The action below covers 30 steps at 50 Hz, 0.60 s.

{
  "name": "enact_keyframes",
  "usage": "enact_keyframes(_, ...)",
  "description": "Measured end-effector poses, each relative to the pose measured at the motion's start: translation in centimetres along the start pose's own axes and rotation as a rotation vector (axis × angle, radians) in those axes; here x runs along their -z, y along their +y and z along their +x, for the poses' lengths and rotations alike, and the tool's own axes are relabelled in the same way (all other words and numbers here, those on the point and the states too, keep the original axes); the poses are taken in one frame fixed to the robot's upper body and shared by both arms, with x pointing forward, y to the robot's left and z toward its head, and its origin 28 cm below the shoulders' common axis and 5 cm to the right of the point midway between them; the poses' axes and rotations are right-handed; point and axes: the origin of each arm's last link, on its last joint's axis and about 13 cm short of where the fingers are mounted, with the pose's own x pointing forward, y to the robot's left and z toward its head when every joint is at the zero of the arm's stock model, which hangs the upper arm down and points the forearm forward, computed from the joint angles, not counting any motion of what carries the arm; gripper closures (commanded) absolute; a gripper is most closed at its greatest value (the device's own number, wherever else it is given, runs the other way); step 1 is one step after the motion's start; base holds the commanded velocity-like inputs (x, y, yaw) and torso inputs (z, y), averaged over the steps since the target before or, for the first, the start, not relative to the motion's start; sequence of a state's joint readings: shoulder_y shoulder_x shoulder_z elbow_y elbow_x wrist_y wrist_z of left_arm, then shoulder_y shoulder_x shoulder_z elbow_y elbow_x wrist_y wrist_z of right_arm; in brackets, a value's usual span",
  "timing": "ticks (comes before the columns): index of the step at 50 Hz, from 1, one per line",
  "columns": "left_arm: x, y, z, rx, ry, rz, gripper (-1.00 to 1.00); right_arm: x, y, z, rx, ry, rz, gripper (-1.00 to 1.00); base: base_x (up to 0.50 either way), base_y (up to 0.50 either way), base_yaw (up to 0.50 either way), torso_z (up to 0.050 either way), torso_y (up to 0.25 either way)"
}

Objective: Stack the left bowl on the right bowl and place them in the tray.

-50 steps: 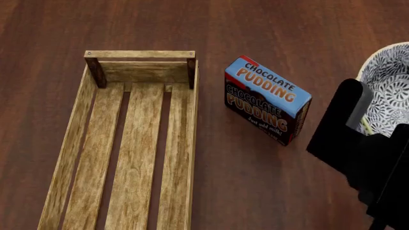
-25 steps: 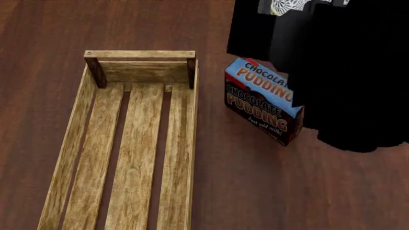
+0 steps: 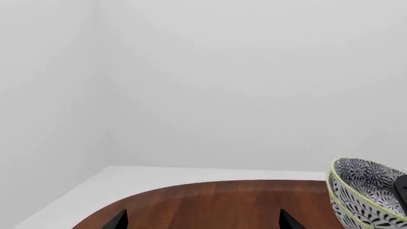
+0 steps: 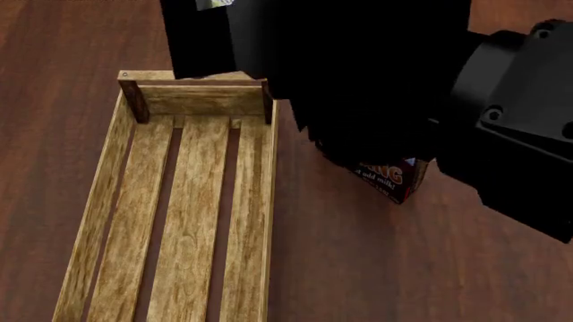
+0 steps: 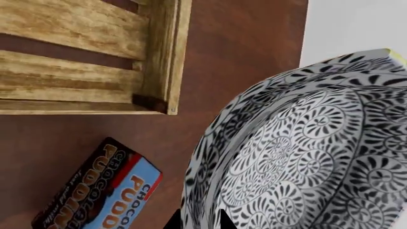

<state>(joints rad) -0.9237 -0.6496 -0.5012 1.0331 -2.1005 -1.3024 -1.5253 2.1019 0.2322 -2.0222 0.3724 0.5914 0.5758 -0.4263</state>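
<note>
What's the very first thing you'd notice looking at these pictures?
The black-and-white patterned bowl fills the right wrist view, hanging above the dark table near the chocolate pudding box. In the head view, a big black arm hides much of the scene, beside the long wooden tray with nothing in it.

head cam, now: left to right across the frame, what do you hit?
tray → chocolate pudding box, mostly hidden behind the black right arm → right arm's grey-black housing at the right edge. Bare table between tray and box.
</note>
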Motion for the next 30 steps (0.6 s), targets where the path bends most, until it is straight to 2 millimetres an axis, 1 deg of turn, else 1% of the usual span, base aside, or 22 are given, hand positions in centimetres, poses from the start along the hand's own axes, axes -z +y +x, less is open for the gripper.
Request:
enact_keyframes(7,0.0,0.1,0.0,-0.002,0.0,0.0,-1.0,-2.4,0.5,0.5,-0.032,-0.08,-0.083,1.0,0.0,0.0,0.0,0.0,0.0)
enact_keyframes(17,0.1,0.1,-0.2,-0.004,0.001,-0.004,-1.0,-5.3,1.9,0.9,-0.087,-0.175,-0.174,1.0,0.0,0.0,0.0,0.0,0.001)
enact_keyframes(23,0.2,0.3,-0.4,-0.008,0.003,-0.005,-1.0,-6.6,2.9,1.2,-0.13,-0.212,-0.209,1.0,0.0,0.0,0.0,0.0,0.002)
enact_keyframes(30,0.3,0.5,-0.7,-0.014,0.006,-0.007,-1.0,-7.7,4.4,1.8,-0.189,-0.238,-0.234,1.0,0.0,0.0,0.0,0.0,0.0)
